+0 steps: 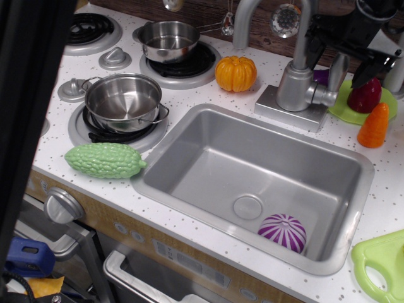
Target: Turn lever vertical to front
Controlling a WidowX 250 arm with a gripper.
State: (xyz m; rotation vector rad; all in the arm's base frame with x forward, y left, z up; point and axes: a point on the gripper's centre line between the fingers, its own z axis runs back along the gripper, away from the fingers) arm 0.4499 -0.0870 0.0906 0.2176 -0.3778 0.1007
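Observation:
The lever (324, 96) is a silver handle that stands upright on a short stub to the right of the round body of the faucet (295, 82), behind the sink. The tall arched spout (271, 7) rises above it. My black gripper (341, 60) hangs above and slightly right of the lever, up at the frame's top right. Its jaws are spread wide and hold nothing. It is clear of the lever and touches neither it nor the faucet body.
The steel sink (208, 136) holds a purple ball (282, 232). An orange pumpkin (235, 72) sits left of the faucet. An orange carrot (374, 125) and a dark red vegetable (365, 98) on a green plate are right of it. Pots (123, 101) stand on the stove.

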